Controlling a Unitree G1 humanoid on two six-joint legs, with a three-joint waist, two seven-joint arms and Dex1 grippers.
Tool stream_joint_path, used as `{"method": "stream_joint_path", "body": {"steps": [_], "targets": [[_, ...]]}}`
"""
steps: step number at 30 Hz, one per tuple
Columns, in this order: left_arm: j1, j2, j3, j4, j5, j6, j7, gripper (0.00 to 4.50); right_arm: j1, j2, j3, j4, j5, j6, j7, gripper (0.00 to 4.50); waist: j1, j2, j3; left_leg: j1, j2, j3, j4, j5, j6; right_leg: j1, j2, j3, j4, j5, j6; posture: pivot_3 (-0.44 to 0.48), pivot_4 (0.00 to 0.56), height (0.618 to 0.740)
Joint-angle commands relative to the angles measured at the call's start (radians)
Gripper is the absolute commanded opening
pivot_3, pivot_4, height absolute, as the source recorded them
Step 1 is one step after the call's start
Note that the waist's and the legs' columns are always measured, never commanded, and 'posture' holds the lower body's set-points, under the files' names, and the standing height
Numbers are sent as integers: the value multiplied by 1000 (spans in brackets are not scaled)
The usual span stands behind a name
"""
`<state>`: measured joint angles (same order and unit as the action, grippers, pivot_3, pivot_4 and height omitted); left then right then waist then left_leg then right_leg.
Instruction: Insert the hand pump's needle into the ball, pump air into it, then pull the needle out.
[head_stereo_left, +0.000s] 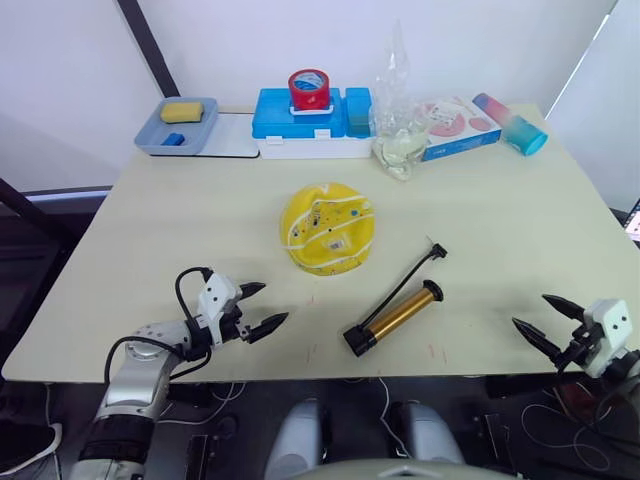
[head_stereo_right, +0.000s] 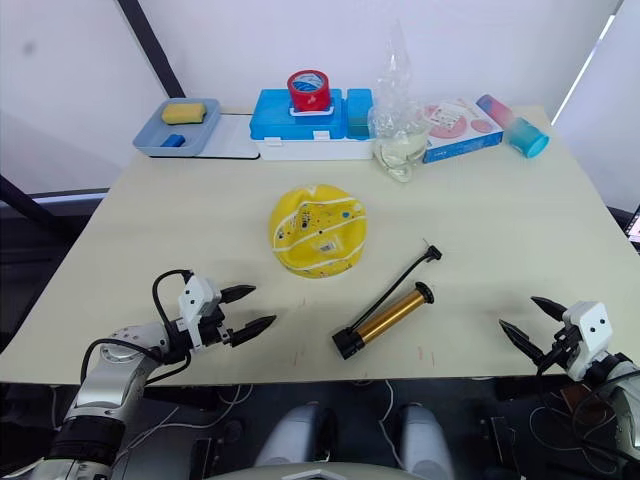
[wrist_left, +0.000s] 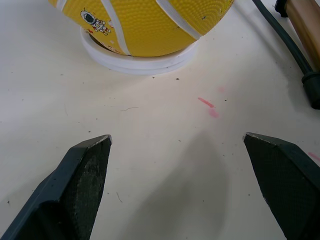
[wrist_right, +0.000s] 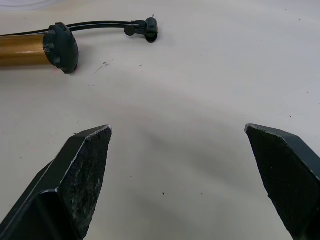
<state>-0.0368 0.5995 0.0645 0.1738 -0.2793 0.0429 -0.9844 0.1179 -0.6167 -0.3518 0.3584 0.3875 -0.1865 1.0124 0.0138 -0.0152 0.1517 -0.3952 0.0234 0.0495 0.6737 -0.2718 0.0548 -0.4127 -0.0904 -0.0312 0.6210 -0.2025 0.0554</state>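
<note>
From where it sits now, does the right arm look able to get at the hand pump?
Probably yes. The right pincer is open, low over the table, and the hand pump lies on bare tabletop between it and the ball, with nothing standing in the way.

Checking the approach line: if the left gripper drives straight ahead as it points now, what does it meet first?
Likely the ball, on its white ring, dead ahead of the open left gripper across bare table. The hand pump lies off to one side.

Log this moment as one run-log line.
left gripper: open, empty | right gripper: open, empty | hand pump: lying on table | ball: dented, untouched
</note>
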Motion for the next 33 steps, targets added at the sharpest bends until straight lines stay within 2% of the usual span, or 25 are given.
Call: {"method": "stream_joint_path", "body": {"steps": [1,13,24,28,33], "targets": [[-4,3,3,-21,-3,-26,-8,4479,4,1,-15,-33,8,-24,-9,4500,0,0,0,0,0,0,0,0,0,0,0,0,0,0,0,0,150,737],[-2,16,14,1,0,-56,-30,4479,22,22,-9,-62,0,-36,-24,4500,0,0,0,0,0,0,0,0,0,0,0,0,0,0,0,0,150,737],[53,13,77,-180,-96,22,2,4479,81,-2,-38,-180,68,-33,46,4500,1,0,0,0,0,0,0,0,0,0,-1,0,0,0,0,0,150,737],[96,15,43,-286,-103,71,0,4479,117,-19,-42,-250,109,-20,94,4500,0,0,0,0,0,0,0,0,0,0,-3,0,0,0,0,0,150,737],[83,18,-52,-361,-48,136,18,4479,174,-39,-51,-376,181,-10,172,4500,3,1,0,0,0,0,0,0,0,0,-2,-1,0,0,0,0,150,737]]}}
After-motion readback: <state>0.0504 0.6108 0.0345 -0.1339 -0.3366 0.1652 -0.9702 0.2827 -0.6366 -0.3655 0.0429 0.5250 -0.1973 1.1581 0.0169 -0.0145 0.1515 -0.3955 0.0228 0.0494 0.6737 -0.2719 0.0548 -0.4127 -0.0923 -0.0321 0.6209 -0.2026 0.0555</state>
